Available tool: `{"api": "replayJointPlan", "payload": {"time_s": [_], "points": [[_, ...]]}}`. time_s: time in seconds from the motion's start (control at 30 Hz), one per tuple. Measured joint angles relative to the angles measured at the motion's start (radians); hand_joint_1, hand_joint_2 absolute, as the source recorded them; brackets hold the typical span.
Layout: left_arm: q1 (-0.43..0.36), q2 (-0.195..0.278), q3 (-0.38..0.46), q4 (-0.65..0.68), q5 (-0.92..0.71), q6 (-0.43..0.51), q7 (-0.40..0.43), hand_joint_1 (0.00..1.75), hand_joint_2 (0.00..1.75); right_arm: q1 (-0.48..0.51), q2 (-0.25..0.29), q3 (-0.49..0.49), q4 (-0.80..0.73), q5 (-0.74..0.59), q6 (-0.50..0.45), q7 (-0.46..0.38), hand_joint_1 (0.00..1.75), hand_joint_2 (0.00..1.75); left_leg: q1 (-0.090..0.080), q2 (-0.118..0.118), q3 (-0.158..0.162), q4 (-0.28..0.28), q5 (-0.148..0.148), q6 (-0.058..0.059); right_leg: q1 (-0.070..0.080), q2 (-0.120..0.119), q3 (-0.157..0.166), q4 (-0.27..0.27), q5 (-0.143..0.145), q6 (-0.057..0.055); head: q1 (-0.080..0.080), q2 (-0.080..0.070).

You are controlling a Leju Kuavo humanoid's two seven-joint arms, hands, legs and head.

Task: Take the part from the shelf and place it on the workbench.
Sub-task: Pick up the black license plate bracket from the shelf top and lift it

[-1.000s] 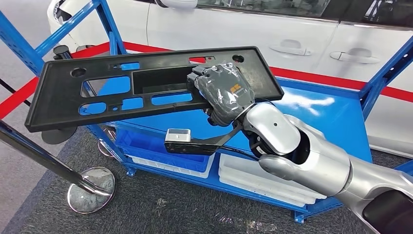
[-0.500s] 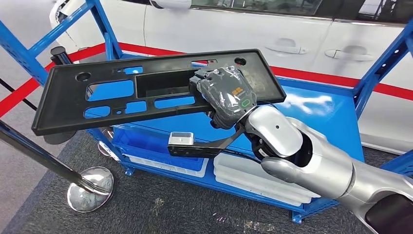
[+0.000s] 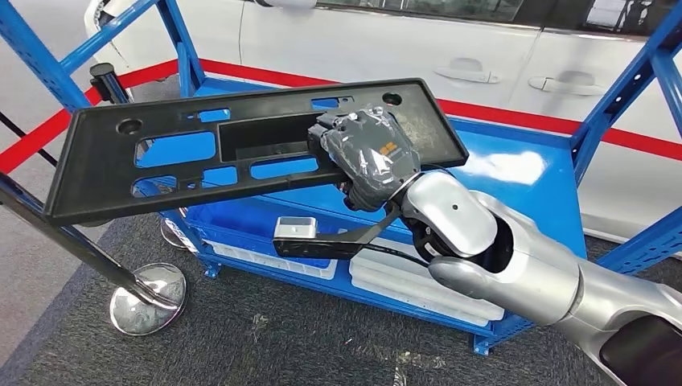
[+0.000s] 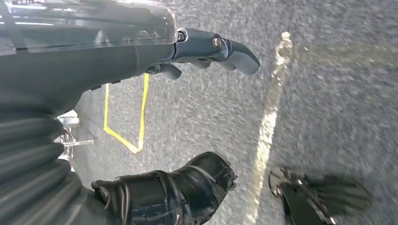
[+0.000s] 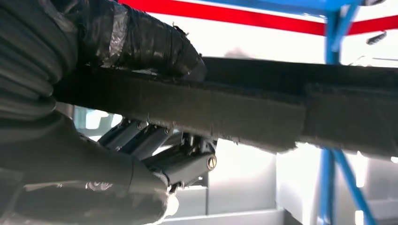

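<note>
A long flat black plastic part (image 3: 185, 153) with several cut-outs hangs in the air above the blue shelf (image 3: 515, 173). My right hand (image 3: 370, 157) grips it near its right end, from the near edge. In the right wrist view the part's edge (image 5: 263, 108) runs between the thumb (image 5: 155, 42) on one face and the fingers (image 5: 178, 159) on the other. My left hand (image 4: 206, 49) hangs over grey floor, fingers apart, holding nothing.
A white car (image 3: 450, 48) stands behind the shelf. Blue uprights (image 3: 48, 56) frame the shelf. White trays (image 3: 418, 281) and a blue bin (image 3: 233, 229) lie on its lower level. A chrome post base (image 3: 149, 297) stands at the left on the grey carpet.
The whole picture shifts slightly, so the camera has moved. The part stays in my right hand in nearly the same pose above the shelf.
</note>
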Motion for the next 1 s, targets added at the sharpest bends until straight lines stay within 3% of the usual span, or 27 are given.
{"api": "replayJointPlan", "payload": {"time_s": [0.03, 0.07, 0.13, 0.17, 0.2, 0.23, 0.27, 0.3, 0.33, 0.4, 0.43, 0.53, 0.6, 0.67, 0.7, 0.73, 0.77, 0.83, 0.9, 0.93, 1.0], "points": [[-0.001, 0.0, 0.0, 0.0, 0.0, 0.0, 0.0, 0.0, 1.75, 0.0, 0.0, 0.0, -0.001, 0.0, 0.0, 0.0, 1.75, 1.75, 0.003, 0.003, -0.004, -0.007, 0.013, 0.004, 0.0, 0.001, -0.005, 0.008, -0.015, 0.005, 0.001, 0.0], [-0.001, 0.0, 0.0, 0.0, -0.001, -0.001, 0.001, 0.0, 1.75, -0.001, 0.0, 0.0, -0.001, 0.0, 0.0, 0.0, 1.75, 1.75, 0.006, 0.006, -0.01, -0.013, 0.026, 0.01, 0.001, 0.001, -0.015, 0.034, -0.049, 0.009, 0.003, 0.0], [-0.001, 0.0, 0.0, 0.0, -0.001, -0.002, 0.0, 0.0, 1.75, -0.001, -0.001, 0.0, -0.001, 0.0, 0.001, 0.0, 1.75, 1.75, 0.008, 0.009, -0.032, -0.013, 0.045, 0.018, -0.002, 0.001, -0.043, 0.138, -0.144, 0.016, 0.005, 0.0], [0.0, 0.0, 0.0, 0.0, -0.002, -0.002, 0.0, 0.0, 1.75, 0.0, -0.001, 0.0, -0.001, 0.0, 0.001, 0.0, 1.75, 1.75, 0.008, 0.01, -0.046, -0.01, 0.053, 0.019, -0.004, 0.001, -0.055, 0.201, -0.179, 0.02, 0.006, 0.0], [-0.001, 0.0, 0.0, 0.0, -0.002, -0.002, -0.001, 0.0, 1.75, 0.001, -0.001, 0.0, -0.001, 0.0, 0.002, 0.0, 1.75, 1.75, 0.008, 0.01, -0.06, -0.005, 0.06, 0.018, -0.006, 0.001, -0.06, 0.249, -0.191, 0.023, 0.006, 0.0], [-0.001, 0.0, 0.0, 0.0, -0.002, -0.002, -0.001, 0.0, 1.75, 0.002, -0.002, 0.0, -0.001, -0.001, 0.002, 0.0, 1.75, 1.75, 0.008, 0.01, -0.076, 0.0, 0.067, 0.016, -0.008, 0.001, -0.054, 0.274, -0.183, 0.025, 0.006, 0.0], [-0.001, 0.0, 0.0, 0.0, -0.002, -0.002, -0.002, 0.0, 1.75, 0.003, -0.002, 0.0, -0.001, -0.001, 0.002, 0.0, 1.75, 1.75, 0.009, 0.01, -0.091, 0.007, 0.073, 0.014, -0.01, 0.001, -0.03, 0.262, -0.157, 0.026, 0.006, 0.0], [-0.001, 0.0, 0.0, 0.0, -0.002, -0.002, -0.002, 0.0, 1.75, 0.002, -0.002, 0.0, -0.001, -0.001, 0.003, 0.0, 1.75, 1.75, 0.009, 0.01, -0.105, 0.015, 0.077, 0.011, -0.012, 0.001, 0.007, 0.221, -0.127, 0.026, 0.006, 0.0], [-0.001, 0.0, 0.0, 0.0, -0.002, -0.002, -0.002, 0.0, 1.75, 0.002, -0.002, 0.0, -0.001, -0.001, 0.003, 0.0, 1.75, 1.75, 0.009, 0.009, -0.117, 0.023, 0.081, 0.007, -0.013, 0.001, 0.052, 0.159, -0.119, 0.026, 0.006, 0.0], [-0.001, 0.0, 0.0, 0.0, -0.002, -0.002, -0.002, 0.0, 1.75, 0.002, -0.002, 0.0, -0.002, -0.001, 0.003, 0.0, 1.75, 1.75, 0.007, 0.009, -0.135, 0.037, 0.089, -0.004, -0.01, 0.003, 0.119, 0.049, -0.131, 0.02, 0.005, 0.0], [-0.001, 0.0, 0.0, 0.0, -0.002, -0.002, -0.002, 0.0, 1.75, 0.002, -0.002, -0.001, -0.003, -0.001, 0.003, 0.0, 1.75, 1.75, 0.006, 0.008, -0.14, 0.039, 0.095, -0.01, -0.007, 0.005, 0.13, 0.023, -0.144, 0.015, 0.004, 0.0], [0.002, 0.0, 0.0, 0.0, -0.002, -0.002, -0.002, 0.0, 1.75, 0.002, -0.002, -0.001, -0.004, -0.001, 0.003, 0.0, 1.75, 1.75, 0.01, 0.004, -0.153, 0.042, 0.104, -0.028, -0.005, 0.003, 0.118, 0.009, -0.125, -0.008, 0.004, 0.0], [0.003, -0.002, 0.0, 0.001, -0.002, -0.002, -0.002, 0.0, 1.75, 0.001, -0.002, -0.001, -0.005, -0.001, 0.004, 0.0, 1.75, 1.75, 0.015, 0.001, -0.177, 0.099, 0.041, -0.038, -0.007, 0.0, 0.101, 0.002, -0.104, -0.027, 0.002, 0.0], [0.003, -0.004, 0.0, 0.001, -0.002, -0.003, -0.002, 0.0, 1.75, 0.001, -0.002, -0.001, -0.006, -0.001, 0.004, 0.0, 1.75, 1.75, 0.017, 0.001, -0.211, 0.22, -0.054, -0.045, -0.006, -0.001, 0.078, 0.002, -0.083, -0.036, -0.002, 0.0], [0.003, -0.004, 0.0, 0.001, -0.002, -0.003, -0.002, 0.0, 1.75, 0.002, -0.002, -0.001, -0.006, -0.003, 0.004, 0.0, 1.75, 1.75, 0.018, 0.001, -0.221, 0.277, -0.08, -0.048, -0.005, -0.001, 0.066, 0.002, -0.074, -0.037, -0.002, 0.0], [0.003, -0.004, -0.001, 0.001, -0.002, -0.003, -0.002, 0.0, 1.75, 0.002, -0.002, 0.0, -0.006, -0.006, 0.004, 0.0, 1.75, 1.75, 0.018, 0.001, -0.22, 0.312, -0.083, -0.048, -0.004, -0.001, 0.053, 0.003, -0.064, -0.037, -0.002, 0.0], [0.003, -0.005, -0.001, 0.001, -0.002, -0.003, -0.002, 0.0, 1.75, 0.003, -0.002, 0.0, -0.006, -0.01, 0.004, 0.0, 1.75, 1.75, 0.018, 0.001, -0.205, 0.317, -0.068, -0.047, -0.003, -0.001, 0.039, 0.005, -0.055, -0.036, -0.002, 0.0], [0.002, -0.005, -0.001, 0.001, -0.002, -0.004, -0.001, 0.0, 1.75, 0.005, -0.002, -0.001, -0.006, -0.018, 0.004, 0.0, 1.75, 1.75, 0.016, 0.0, -0.123, 0.224, -0.015, -0.039, -0.002, 0.0, 0.016, 0.009, -0.037, -0.033, -0.002, 0.0], [-0.001, -0.004, -0.001, 0.001, -0.001, -0.004, -0.001, 0.0, 1.75, 0.005, -0.002, -0.001, -0.006, -0.021, 0.003, 0.0, 1.75, 1.75, 0.011, -0.001, -0.022, 0.08, -0.009, -0.029, -0.001, -0.001, 0.001, 0.01, -0.021, -0.025, -0.001, 0.0], [-0.002, -0.003, -0.001, 0.001, 0.0, -0.004, -0.002, 0.0, 1.75, 0.006, -0.002, -0.001, -0.005, -0.021, 0.003, 0.0, 1.75, 1.75, 0.007, -0.002, 0.004, 0.034, -0.015, -0.025, -0.002, -0.001, -0.001, 0.008, -0.012, -0.02, -0.001, 0.0], [-0.003, -0.003, -0.001, 0.001, 0.0, -0.004, -0.002, 0.0, 1.75, 0.006, -0.002, -0.002, -0.005, -0.021, 0.002, 0.001, 1.75, 1.75, 0.002, -0.003, 0.008, 0.004, -0.012, -0.018, -0.003, -0.003, -0.002, -0.001, 0.008, -0.007, -0.003, 0.0]]}}
